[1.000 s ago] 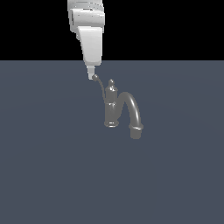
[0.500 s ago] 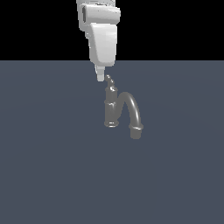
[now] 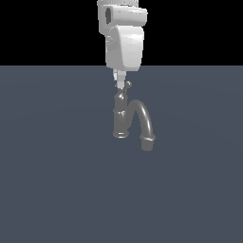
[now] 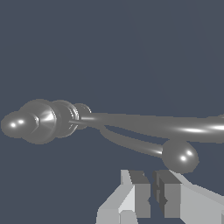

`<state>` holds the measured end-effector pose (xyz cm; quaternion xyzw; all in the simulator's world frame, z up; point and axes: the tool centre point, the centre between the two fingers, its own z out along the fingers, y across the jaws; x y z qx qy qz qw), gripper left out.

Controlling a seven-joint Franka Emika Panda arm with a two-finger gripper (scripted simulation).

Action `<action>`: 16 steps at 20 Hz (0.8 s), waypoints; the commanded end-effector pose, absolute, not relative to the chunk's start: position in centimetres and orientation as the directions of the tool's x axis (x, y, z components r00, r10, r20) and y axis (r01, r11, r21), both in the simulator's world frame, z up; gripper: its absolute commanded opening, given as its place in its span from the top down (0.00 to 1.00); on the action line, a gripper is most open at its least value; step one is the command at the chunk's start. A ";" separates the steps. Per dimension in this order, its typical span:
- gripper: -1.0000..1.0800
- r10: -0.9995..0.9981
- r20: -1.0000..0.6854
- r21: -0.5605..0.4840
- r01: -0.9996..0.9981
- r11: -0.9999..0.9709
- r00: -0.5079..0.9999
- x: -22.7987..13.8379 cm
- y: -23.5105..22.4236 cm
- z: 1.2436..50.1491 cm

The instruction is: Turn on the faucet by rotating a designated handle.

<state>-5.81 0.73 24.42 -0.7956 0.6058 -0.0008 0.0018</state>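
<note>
The dark grey faucet (image 3: pixel 121 118) stands upright, and its thick arched spout (image 3: pixel 144 119) bends down toward the exterior view's right. Above the column's knob top, the thin curved handle (image 4: pixel 131 143) ends in a small ball (image 3: pixel 127 84). In the wrist view the column's knob top is at the left, and the ball (image 4: pixel 179 155) lies just past one fingertip (image 4: pixel 168 186). My gripper (image 3: pixel 121 81) (image 4: pixel 153 188) hangs right above the faucet, beside the ball. Its fingers are shut, with only a slit between them and nothing held.
The faucet stands on a flat blue-grey surface (image 3: pixel 57 180) that fills the lower scene. My white arm (image 3: pixel 124 45) comes down from above. No other objects are in view.
My gripper has moved toward the exterior view's right, from left of the column to right above it. The handle's ball has shifted right along with it.
</note>
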 end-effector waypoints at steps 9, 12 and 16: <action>1.00 -0.971 0.000 -0.001 -0.971 -0.237 0.237 -4.4 -6.8 24.3; 1.00 -0.964 -0.001 -0.004 -0.964 -0.266 0.266 -4.1 -5.2 24.4; 1.00 -0.965 -0.001 -0.003 -0.965 -0.262 0.262 -3.0 -6.1 24.4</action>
